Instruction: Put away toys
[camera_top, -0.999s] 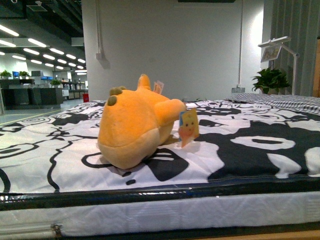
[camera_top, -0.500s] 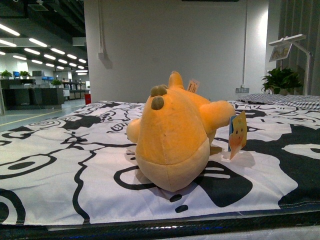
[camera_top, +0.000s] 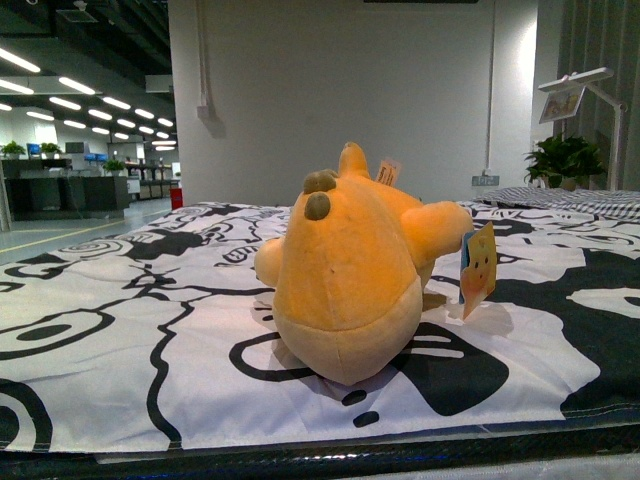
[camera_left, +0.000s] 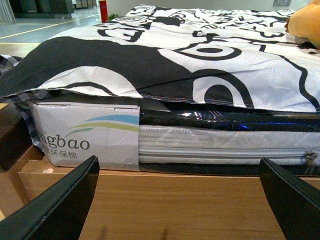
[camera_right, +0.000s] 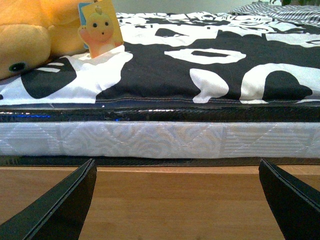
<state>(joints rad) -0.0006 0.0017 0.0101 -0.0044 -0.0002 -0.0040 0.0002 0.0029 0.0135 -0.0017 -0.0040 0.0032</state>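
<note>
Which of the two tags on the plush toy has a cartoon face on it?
The big yellow-and-blue tag hanging beside the plush toy; the small pale tag sits up by its top fin.

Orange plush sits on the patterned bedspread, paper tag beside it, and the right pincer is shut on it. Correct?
No. The right wrist view shows the right pincer open and empty, below the mattress edge. The plush does sit on the bedspread, tag beside it.
</note>
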